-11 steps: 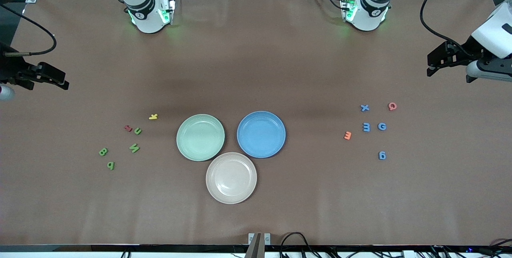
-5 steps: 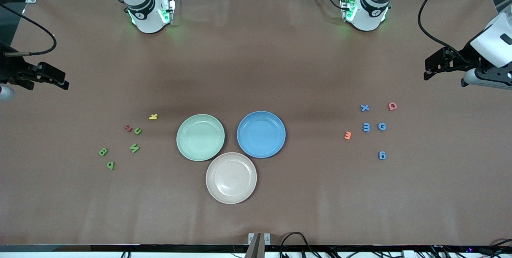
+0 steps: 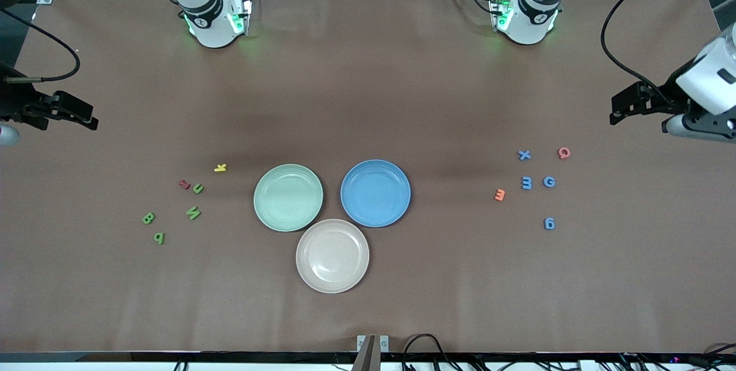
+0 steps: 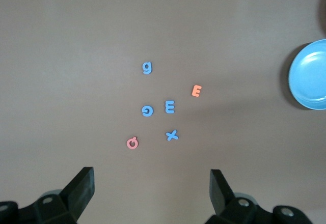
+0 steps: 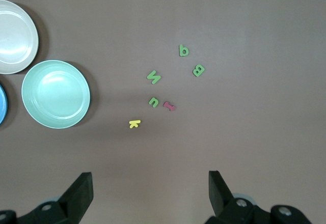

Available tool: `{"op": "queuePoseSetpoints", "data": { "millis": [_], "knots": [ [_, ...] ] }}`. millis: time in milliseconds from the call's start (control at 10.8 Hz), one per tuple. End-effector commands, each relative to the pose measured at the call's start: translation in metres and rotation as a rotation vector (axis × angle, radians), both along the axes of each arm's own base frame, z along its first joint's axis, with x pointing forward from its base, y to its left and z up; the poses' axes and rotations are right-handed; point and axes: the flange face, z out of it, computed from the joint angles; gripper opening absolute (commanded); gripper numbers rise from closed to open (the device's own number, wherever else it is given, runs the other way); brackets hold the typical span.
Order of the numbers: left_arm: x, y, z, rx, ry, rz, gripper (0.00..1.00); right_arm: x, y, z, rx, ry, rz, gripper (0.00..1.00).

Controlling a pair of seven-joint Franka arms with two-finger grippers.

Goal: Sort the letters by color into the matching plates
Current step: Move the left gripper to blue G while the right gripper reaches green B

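Four green letters (image 3: 193, 213) lie toward the right arm's end of the table, beside the pale green plate (image 3: 287, 197). They also show in the right wrist view (image 5: 154, 76). Four blue letters (image 3: 526, 182) lie toward the left arm's end, apart from the blue plate (image 3: 375, 192). They also show in the left wrist view (image 4: 169, 107). My left gripper (image 3: 616, 111) hangs open and empty above the table near the blue letters. My right gripper (image 3: 91, 122) waits open and empty over the table's end. Both plates are empty.
A beige-pink plate (image 3: 332, 255) sits nearer the front camera, touching both plates. A yellow letter (image 3: 220, 168) and a red one (image 3: 184, 184) lie among the green letters. An orange letter (image 3: 499, 194) and a pink one (image 3: 564, 153) lie among the blue letters.
My left gripper has shifted slightly over its end of the table, lower in the front view. The right arm, the letters and the plates have not moved.
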Motion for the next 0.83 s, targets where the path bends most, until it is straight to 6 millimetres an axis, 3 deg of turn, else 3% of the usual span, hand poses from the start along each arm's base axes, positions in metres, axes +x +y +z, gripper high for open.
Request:
{"op": "queuePoseSetpoints", "data": {
  "millis": [0,277,369,738],
  "knots": [
    [0.010,0.003,-0.073,-0.015,0.004,0.018,1.00,0.009,-0.007,-0.015,-0.020,0.009,-0.007,1.00],
    [0.007,0.005,-0.152,-0.016,-0.003,0.028,1.00,0.016,-0.043,-0.061,0.001,0.001,-0.070,1.00],
    [0.008,0.006,-0.172,-0.017,0.004,0.031,1.00,0.017,-0.047,-0.078,0.000,-0.007,-0.071,1.00],
    [0.003,0.011,-0.225,-0.017,-0.007,0.052,1.00,0.024,-0.071,-0.148,0.057,-0.042,-0.147,1.00]
  ]
}}
